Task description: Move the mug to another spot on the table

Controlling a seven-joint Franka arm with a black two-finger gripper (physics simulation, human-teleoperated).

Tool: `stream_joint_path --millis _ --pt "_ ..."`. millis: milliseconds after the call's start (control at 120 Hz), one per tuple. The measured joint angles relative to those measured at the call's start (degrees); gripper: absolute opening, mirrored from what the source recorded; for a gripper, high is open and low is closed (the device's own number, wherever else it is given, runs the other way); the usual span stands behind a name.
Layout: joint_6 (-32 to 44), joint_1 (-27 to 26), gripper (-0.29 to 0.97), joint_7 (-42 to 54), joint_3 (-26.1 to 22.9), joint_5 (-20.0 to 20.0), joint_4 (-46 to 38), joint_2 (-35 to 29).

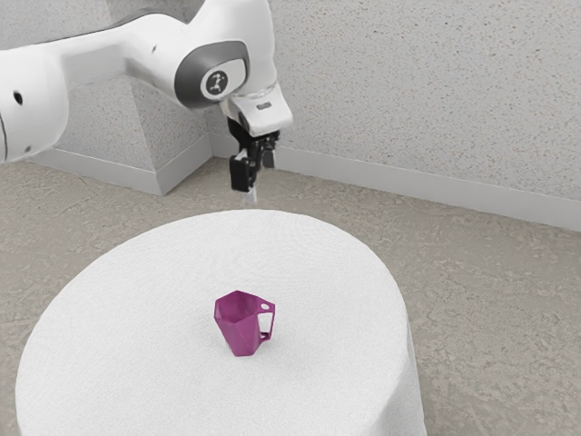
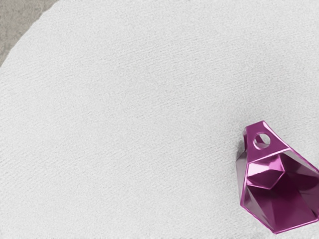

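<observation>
Exterior view: gripper (image 1: 252,177) high over table (image 1: 109,363) edge at 12 o'clock, fingers (image 1: 240,173) apart, ready for grasp; mug (image 1: 243,324) upright mid-table, handle toward 3 o'clock.

A beige speckled floor (image 1: 490,300) is seen around the table (image 1: 136,354), and a strip of it is caught in the wrist view past the table's edge. It is bounded by a grey stippled wall (image 1: 436,82), edged with a pale skirting (image 1: 436,186). A boxed pier (image 1: 159,118) is set against the wall.
</observation>
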Motion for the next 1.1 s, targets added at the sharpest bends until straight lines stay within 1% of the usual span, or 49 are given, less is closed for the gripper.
stream_joint_path --millis 125,225,292,358,483,575,642,800,917,1100 --pt "-1.0 0.0 0.68 0.0 -0.5 0.3 -0.4 0.0" --pt "-1.5 -0.5 0.68 -0.1 -0.4 0.3 -4.5 0.0" --pt "-1.7 -1.5 0.68 -0.6 -0.4 -0.5 -8.9 -1.4" --pt "-1.8 -3.0 0.68 -2.0 -0.5 -1.2 -10.9 -1.7" --pt "-1.2 -3.9 0.68 -6.5 -0.1 -2.9 -12.1 0.7" --pt "1.3 -3.8 0.68 -10.7 1.0 -3.8 -14.5 2.3" --pt "4.7 -4.0 0.68 -13.9 1.5 -4.2 -16.4 3.1" --pt "11.1 -4.7 0.68 -20.2 3.6 -4.5 -15.7 8.2" --pt "13.6 -4.5 0.68 -23.9 4.9 -4.3 -14.5 11.8" --pt "15.5 -4.4 0.68 -28.5 6.0 -4.2 -14.3 14.5"
